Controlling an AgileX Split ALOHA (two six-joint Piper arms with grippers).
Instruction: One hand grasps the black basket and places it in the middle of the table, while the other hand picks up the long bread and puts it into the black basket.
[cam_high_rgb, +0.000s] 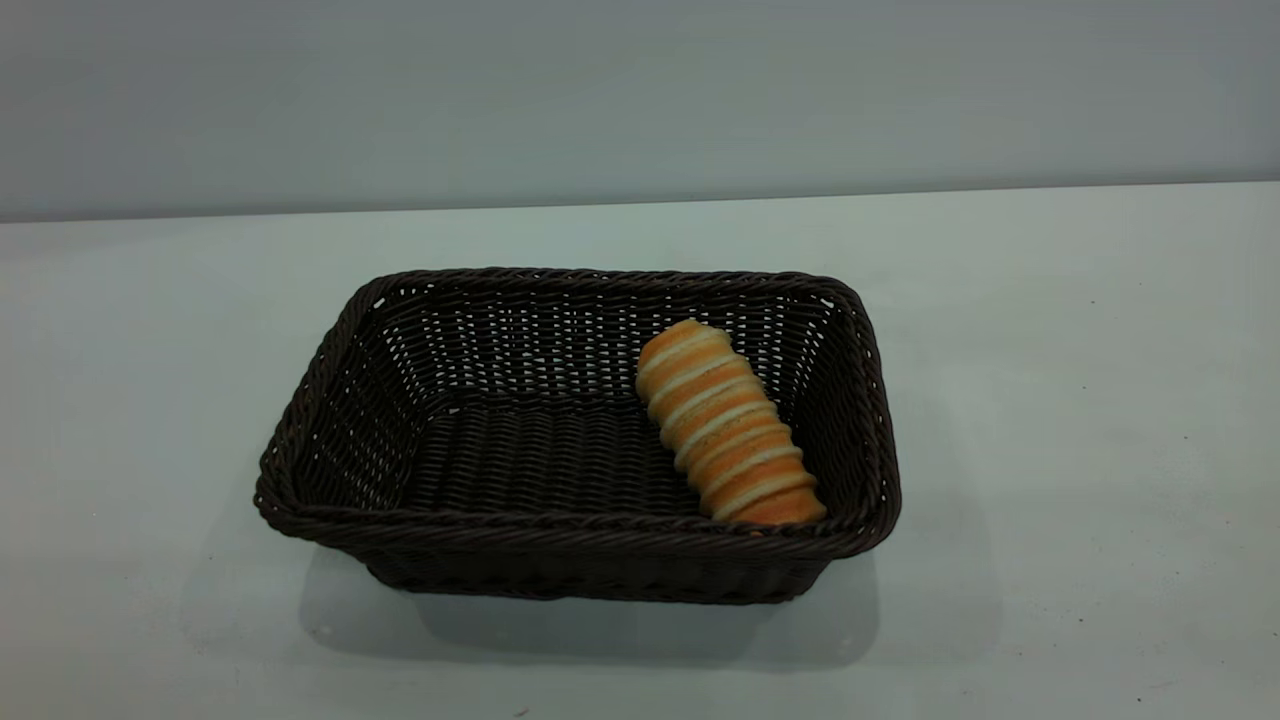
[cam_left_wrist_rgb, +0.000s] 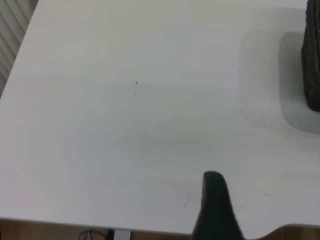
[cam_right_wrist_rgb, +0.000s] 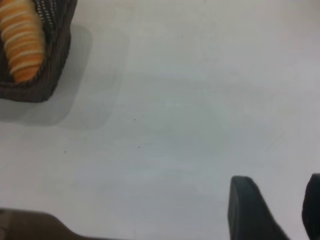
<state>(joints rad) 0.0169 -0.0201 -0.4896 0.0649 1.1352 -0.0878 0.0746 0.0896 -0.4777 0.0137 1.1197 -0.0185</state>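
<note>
The black basket (cam_high_rgb: 560, 535) stands in the middle of the white table (cam_high_rgb: 1080, 420). The long bread (cam_high_rgb: 725, 425) lies inside it at its right end, slanted, one end against the near wall. Neither gripper shows in the exterior view. My left gripper (cam_left_wrist_rgb: 270, 205) hovers over bare table, well away from the basket's side (cam_left_wrist_rgb: 312, 65); only one dark finger (cam_left_wrist_rgb: 215, 200) shows, with nothing beside it. My right gripper (cam_right_wrist_rgb: 278, 200) is open and empty over bare table, far from the basket corner (cam_right_wrist_rgb: 55, 55) and the bread (cam_right_wrist_rgb: 20, 40).
A plain grey wall runs behind the table. The table's edge (cam_left_wrist_rgb: 150, 227) and a wooden floor show under the left gripper. The table's edge (cam_right_wrist_rgb: 75, 225) also lies close to the right gripper.
</note>
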